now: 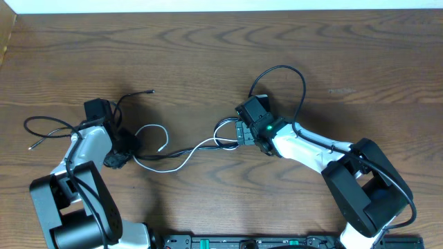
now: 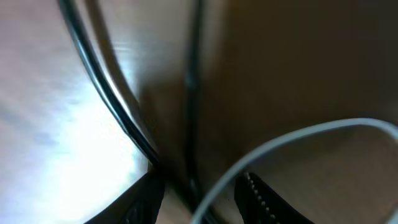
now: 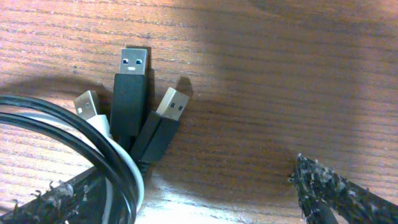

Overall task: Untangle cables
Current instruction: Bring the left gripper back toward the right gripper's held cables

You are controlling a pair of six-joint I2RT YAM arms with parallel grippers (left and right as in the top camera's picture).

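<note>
The cables lie across the wooden table. A white cable (image 1: 181,160) runs from my left gripper (image 1: 119,152) to my right gripper (image 1: 242,131). Black cables (image 1: 48,128) loop at the far left, and another black loop (image 1: 294,76) arcs behind the right gripper. In the left wrist view my gripper (image 2: 199,200) stands partly open, with a black cable (image 2: 189,93) and the white cable (image 2: 292,138) passing loosely between its fingers. In the right wrist view the gripper (image 3: 193,193) is wide open over three USB plugs (image 3: 132,87). Black and white cables (image 3: 118,168) cross its left finger (image 3: 59,199).
The table's far edge (image 1: 221,7) runs along the top of the overhead view. The left arm's base (image 1: 69,207) and the right arm's base (image 1: 367,194) stand near the front, with a black rail (image 1: 249,242) between them.
</note>
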